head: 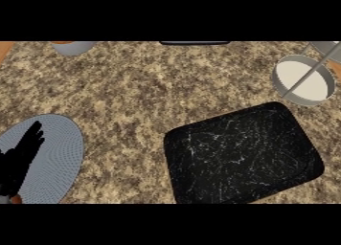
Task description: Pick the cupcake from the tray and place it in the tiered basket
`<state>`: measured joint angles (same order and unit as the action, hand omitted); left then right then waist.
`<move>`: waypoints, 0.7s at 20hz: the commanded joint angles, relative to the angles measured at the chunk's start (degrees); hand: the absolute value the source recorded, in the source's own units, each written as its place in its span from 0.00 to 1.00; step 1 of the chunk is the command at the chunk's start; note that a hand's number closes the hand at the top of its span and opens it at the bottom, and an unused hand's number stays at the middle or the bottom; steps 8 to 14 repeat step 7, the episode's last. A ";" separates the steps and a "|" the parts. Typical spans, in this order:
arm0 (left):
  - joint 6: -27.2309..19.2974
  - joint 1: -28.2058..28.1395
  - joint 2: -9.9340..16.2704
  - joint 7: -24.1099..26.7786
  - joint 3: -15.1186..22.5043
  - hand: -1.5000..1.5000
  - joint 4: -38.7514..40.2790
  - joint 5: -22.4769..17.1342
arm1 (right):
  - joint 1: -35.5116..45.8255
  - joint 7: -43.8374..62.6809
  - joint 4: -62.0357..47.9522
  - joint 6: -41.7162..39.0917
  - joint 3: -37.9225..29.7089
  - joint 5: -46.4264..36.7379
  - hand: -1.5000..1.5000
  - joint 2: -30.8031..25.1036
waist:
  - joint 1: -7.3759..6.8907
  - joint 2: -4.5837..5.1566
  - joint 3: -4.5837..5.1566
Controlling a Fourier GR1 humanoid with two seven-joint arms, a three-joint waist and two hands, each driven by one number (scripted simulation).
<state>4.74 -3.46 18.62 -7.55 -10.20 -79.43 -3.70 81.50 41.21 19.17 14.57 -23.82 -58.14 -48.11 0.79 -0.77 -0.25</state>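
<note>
The black marbled tray (242,154) lies at the middle right of the counter, and nothing shows on it. The tiered basket (305,79), grey with a white floor and a slanted centre pole, stands at the upper right. I see no cupcake anywhere. My left hand (16,155) shows at the lower left edge with its fingers straight and pointing up, open and holding nothing, over a round blue-grey plate (57,153). A small orange-brown bit (16,199) peeks out beside its wrist; I cannot tell what it is. My right hand is out of view.
A grey cup (73,47) stands at the top left edge. A dark flat object (194,42) sits at the top middle edge. The speckled stone counter (131,91) runs between plate and tray, with wood strips at the far corners.
</note>
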 commanded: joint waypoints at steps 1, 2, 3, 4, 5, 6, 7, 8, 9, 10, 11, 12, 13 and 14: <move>-1.41 -0.01 -0.72 -1.30 -0.46 0.50 1.32 0.30 | -3.20 -4.02 5.73 3.56 -6.23 7.47 0.00 -0.29 | 2.24 -0.51 0.17; -0.35 -1.85 -0.03 0.73 -1.06 0.50 1.96 0.17 | -5.74 -6.74 7.49 3.68 -7.11 8.97 0.00 -0.42 | 2.57 -0.66 0.19; -1.24 -4.37 -0.54 -0.56 0.02 0.50 -1.08 1.26 | -5.49 -5.98 9.08 1.33 -7.61 9.87 0.00 -1.63 | 2.74 -1.16 0.17; -1.44 -2.83 -1.56 -0.25 -0.39 0.50 0.91 0.36 | -6.53 -7.37 10.86 1.89 -8.94 12.02 0.00 0.19 | 3.19 -1.03 0.21; -0.42 -4.63 -0.52 1.24 -1.38 0.50 -0.07 -0.23 | -8.70 -9.68 12.36 0.90 -10.56 13.96 0.00 -1.55 | 3.31 -1.19 0.17; 0.01 -2.65 1.17 -1.66 -2.16 0.50 -0.37 -0.77 | -12.26 -10.91 13.66 0.05 -11.25 15.42 0.00 -0.22 | 3.63 -1.02 0.15; -1.20 -3.34 -1.17 -0.40 -1.37 0.50 0.20 -0.43 | -11.64 -10.72 15.45 -3.60 -11.02 16.39 0.00 -0.08 | 4.33 -1.39 0.24; -1.20 -3.34 -1.17 -0.40 -1.37 0.50 0.20 -0.43 | -11.64 -10.72 15.45 -3.60 -11.02 16.39 0.00 -0.08 | 4.33 -1.39 0.24; -1.20 -3.34 -1.17 -0.40 -1.37 0.50 0.20 -0.43 | -11.64 -10.72 15.45 -3.60 -11.02 16.39 0.00 -0.08 | 4.33 -1.39 0.24; -1.20 -3.34 -1.17 -0.40 -1.37 0.50 0.20 -0.43 | -11.64 -10.72 15.45 -3.60 -11.02 16.39 0.00 -0.08 | 4.33 -1.39 0.24; -1.20 -3.34 -1.17 -0.40 -1.37 0.50 0.20 -0.43 | -11.64 -10.72 15.45 -3.60 -11.02 16.39 0.00 -0.08 | 4.33 -1.39 0.24; -1.20 -3.34 -1.17 -0.40 -1.37 0.50 0.20 -0.43 | -11.64 -10.72 15.45 -3.60 -11.02 16.39 0.00 -0.08 | 4.33 -1.39 0.24; -1.20 -3.34 -1.17 -0.40 -1.37 0.50 0.20 -0.43 | -11.64 -10.72 15.45 -3.60 -11.02 16.39 0.00 -0.08 | 4.33 -1.39 0.24; -1.20 -3.34 -1.17 -0.40 -1.37 0.50 0.20 -0.43 | -11.64 -10.72 15.45 -3.60 -11.02 16.39 0.00 -0.08 | 4.33 -1.39 0.24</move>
